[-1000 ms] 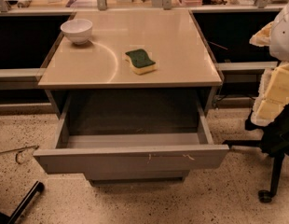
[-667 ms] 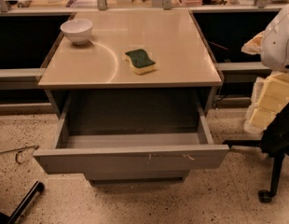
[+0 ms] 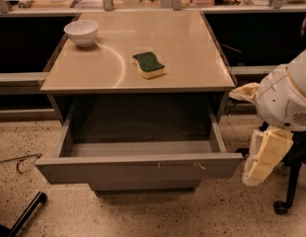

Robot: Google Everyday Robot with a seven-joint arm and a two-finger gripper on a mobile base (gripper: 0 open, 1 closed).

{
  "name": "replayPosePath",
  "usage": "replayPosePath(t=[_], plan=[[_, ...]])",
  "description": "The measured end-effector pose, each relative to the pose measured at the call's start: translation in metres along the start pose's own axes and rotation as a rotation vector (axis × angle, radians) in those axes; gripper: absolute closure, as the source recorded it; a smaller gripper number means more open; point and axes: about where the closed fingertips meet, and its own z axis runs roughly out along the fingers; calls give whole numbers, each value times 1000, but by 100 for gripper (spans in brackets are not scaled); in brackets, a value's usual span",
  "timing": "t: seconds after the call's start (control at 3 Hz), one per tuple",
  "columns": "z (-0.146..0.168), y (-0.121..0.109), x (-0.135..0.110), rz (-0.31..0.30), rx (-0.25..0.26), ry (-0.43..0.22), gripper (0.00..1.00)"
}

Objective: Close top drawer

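The top drawer is pulled far out of the beige-topped cabinet. Its flat grey front has small white scratch marks near the upper edge, and its inside looks empty. My gripper hangs at the right of the view, just past the drawer's right front corner and at about the height of the front panel. It hangs below the white rounded arm joint. It holds nothing that I can see.
A white bowl and a green-and-yellow sponge sit on the cabinet top. A lower drawer front shows under the open one. A black chair base with castor stands at right. A dark bar lies on the floor at left.
My arm and gripper have moved down and to the left, closer to the drawer's right front corner. The drawer has not moved.
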Motion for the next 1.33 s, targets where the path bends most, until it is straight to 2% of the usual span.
replayPosePath(t=[0.33,0.67,1.0,1.33], plan=[[0,0,0,1,1,2,0],[17,5,1,-12,-35,-21,0],[60,24,-4,-39,-100,-69,0],[99,57,-9,-29,-180,-81,0]])
